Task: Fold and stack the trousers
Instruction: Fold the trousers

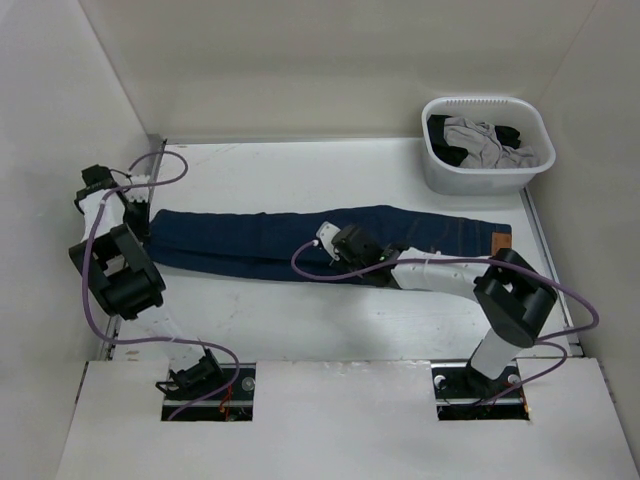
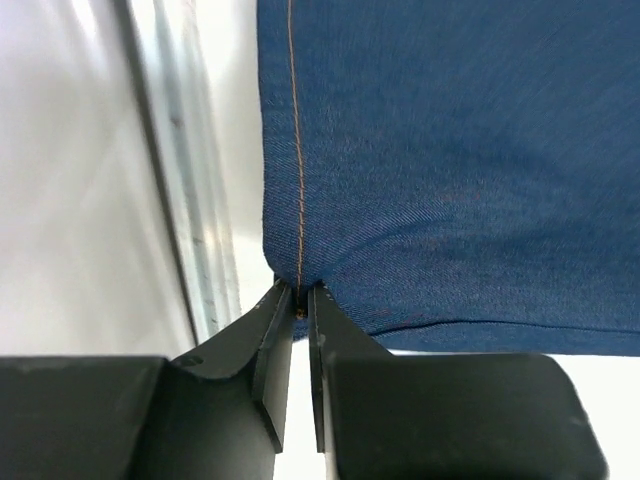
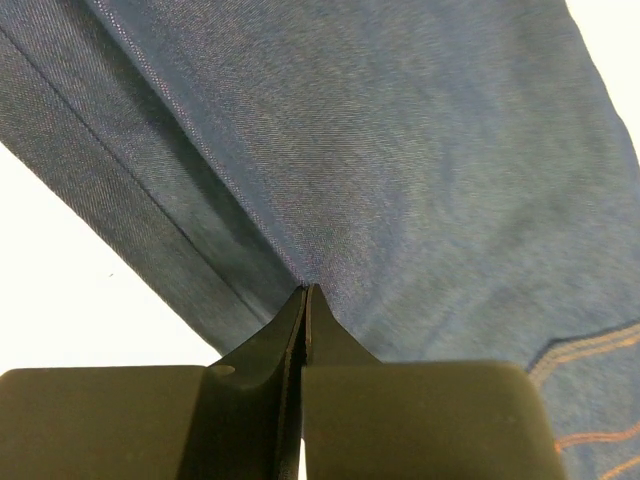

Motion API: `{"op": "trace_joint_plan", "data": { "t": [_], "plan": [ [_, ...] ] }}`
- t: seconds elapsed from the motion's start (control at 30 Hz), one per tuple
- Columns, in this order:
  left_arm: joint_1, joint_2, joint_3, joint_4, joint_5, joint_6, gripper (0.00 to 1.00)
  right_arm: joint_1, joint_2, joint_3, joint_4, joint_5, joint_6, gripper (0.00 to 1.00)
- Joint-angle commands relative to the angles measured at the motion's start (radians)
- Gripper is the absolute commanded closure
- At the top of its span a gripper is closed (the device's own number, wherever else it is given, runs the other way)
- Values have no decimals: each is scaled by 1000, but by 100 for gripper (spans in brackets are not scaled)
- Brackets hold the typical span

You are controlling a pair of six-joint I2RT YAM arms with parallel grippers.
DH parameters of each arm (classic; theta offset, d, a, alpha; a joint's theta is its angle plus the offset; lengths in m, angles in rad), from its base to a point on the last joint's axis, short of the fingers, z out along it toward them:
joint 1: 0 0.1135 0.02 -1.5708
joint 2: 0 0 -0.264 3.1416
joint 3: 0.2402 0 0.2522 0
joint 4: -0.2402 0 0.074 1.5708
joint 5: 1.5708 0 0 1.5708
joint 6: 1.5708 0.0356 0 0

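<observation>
Since the left gripper (image 2: 301, 300) has the hem between its fingers and the right gripper (image 3: 306, 296) pinches the middle of the trousers (image 1: 230, 245) lying across the table (image 1: 300, 320), lift both evenly; keep the cloth taut.

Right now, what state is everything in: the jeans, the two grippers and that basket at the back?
Jeans: stretched out long across the table, not folded short yet.
Left gripper: just opening, the leg-end edge of the jeans still between its fingers.
Right gripper: shut, pinching the fabric near the middle of the jeans.
Basket: upright in the far right corner, holding crumpled grey and black clothes.
</observation>
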Motion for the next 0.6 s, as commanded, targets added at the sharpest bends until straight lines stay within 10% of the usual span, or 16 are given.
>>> {"op": "trace_joint_plan", "data": {
  "t": [0.0,0.3,0.57],
  "plan": [
    [8,41,-59,29,-76,50,92,20,33,14,-8,28,10,100],
    [54,29,-127,4,-103,70,59,63,80,14,-5,8,29,100],
    [60,61,-73,29,-42,25,59,68,88,7,-5,3,35,100]
  ]
}}
